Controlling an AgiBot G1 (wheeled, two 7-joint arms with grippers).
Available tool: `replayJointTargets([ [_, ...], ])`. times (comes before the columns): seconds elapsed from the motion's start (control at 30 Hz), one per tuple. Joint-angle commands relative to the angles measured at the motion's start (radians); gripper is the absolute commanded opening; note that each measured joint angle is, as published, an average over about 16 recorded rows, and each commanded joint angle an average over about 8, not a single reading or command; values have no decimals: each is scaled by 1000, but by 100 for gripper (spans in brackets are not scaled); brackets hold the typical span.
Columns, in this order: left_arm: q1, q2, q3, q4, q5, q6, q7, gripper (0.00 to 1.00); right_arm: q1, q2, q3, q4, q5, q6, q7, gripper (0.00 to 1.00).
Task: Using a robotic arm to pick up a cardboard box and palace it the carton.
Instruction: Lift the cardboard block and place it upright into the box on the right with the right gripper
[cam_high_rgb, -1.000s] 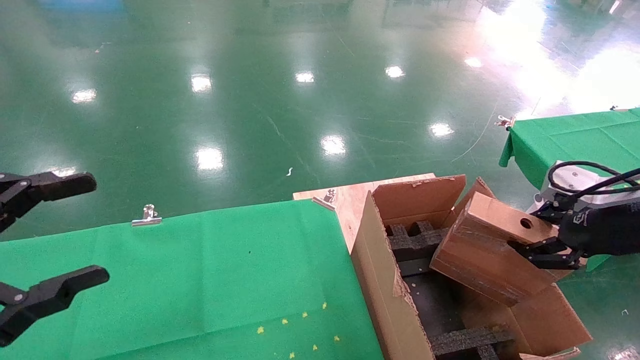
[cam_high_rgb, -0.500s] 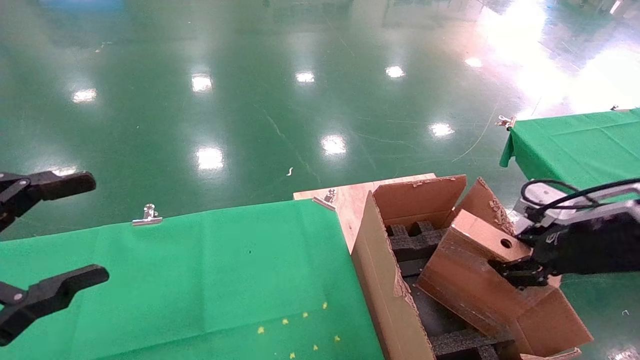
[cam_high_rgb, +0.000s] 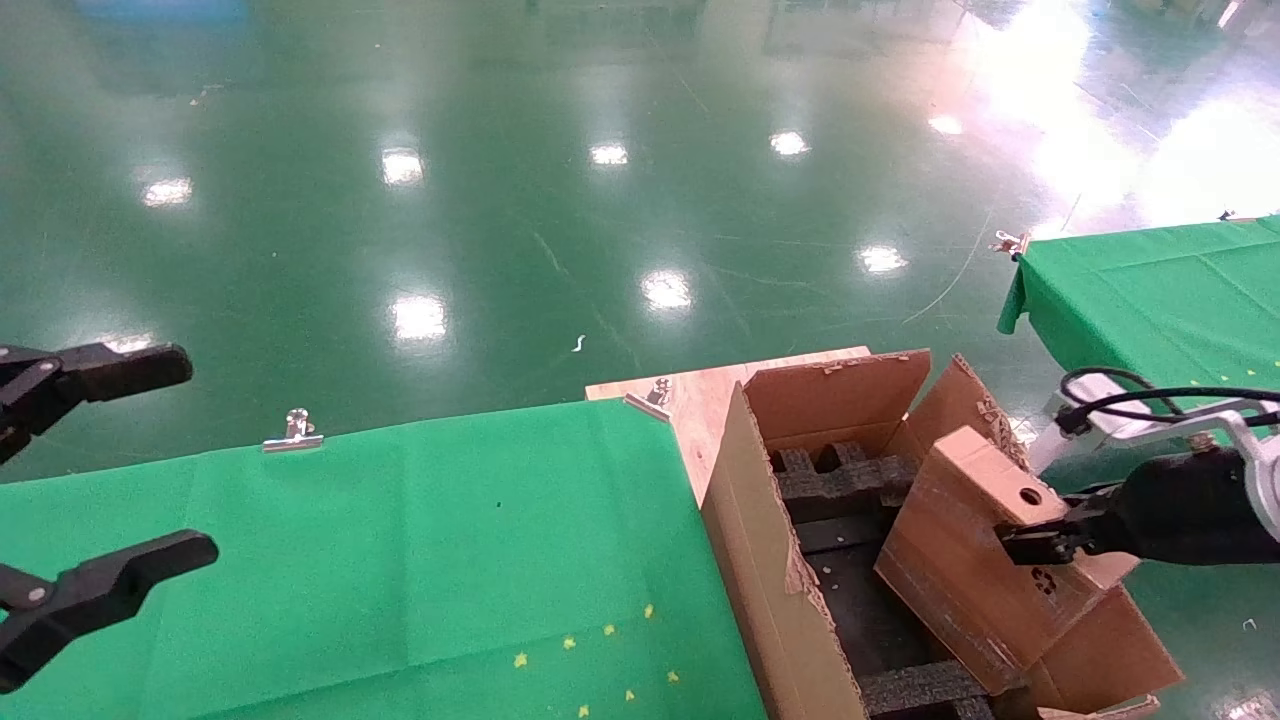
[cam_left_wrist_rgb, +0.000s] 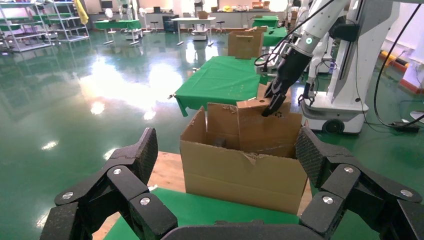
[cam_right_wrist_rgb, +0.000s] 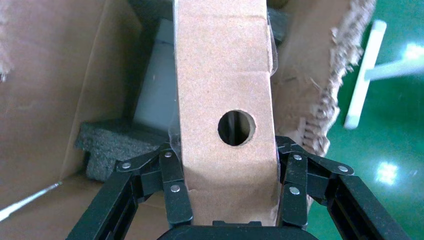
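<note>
- Lower and more upright than a second ago: cardboard box (cam_high_rgb: 985, 555) has gone deeper into the carton's opening, lowered by the right arm still holding it.
- Right pincer (cam_high_rgb: 1012, 543) clamped on the cardboard box at its upper narrow face, near the round hole (cam_high_rgb: 1030, 496); right wrist view shows fingers (cam_right_wrist_rgb: 172, 187) pressed on both sides of that face.
- Cardboard box tilted, lower end down inside the carton, upper end leaning on the carton's right-hand flap (cam_high_rgb: 965, 400); recycling mark (cam_high_rgb: 1044, 583) visible on its broad side.
- Carton sits open just beside the right end of the green-covered table (cam_high_rgb: 400, 560), ragged torn flaps up, black foam inserts (cam_high_rgb: 835, 480) inside at far end and near end.
- White robotic arm (cam_high_rgb: 1255, 455) with black cable reaches to the carton from its right side.
- Left pincer (cam_high_rgb: 105, 470) wide open, holding nothing, over the table's left end, well apart from the carton.
- Left wrist view: carton (cam_left_wrist_rgb: 245, 172) seen from across the table, cardboard box (cam_left_wrist_rgb: 267, 127) standing out of its top with right pincer (cam_left_wrist_rgb: 270, 105) on it.
- Metal clips (cam_high_rgb: 293, 432) on the table's far edge; second green table (cam_high_rgb: 1150, 285) beyond the carton.
</note>
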Motion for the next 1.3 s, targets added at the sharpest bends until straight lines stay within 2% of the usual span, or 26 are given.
replayJointTargets([
  [0.03,0,0,0,0,0,0,0,100,2,1,2,-1,0,0,44,0],
  [0.37,0,0,0,0,0,0,0,100,16,-25,-1,-1,-145,33,190,0],
  [0.73,0,0,0,0,0,0,0,100,-31,-90,-39,6,-340,109,368,0],
  [1.3,0,0,0,0,0,0,0,100,-119,-197,-92,9,-501,169,533,0],
])
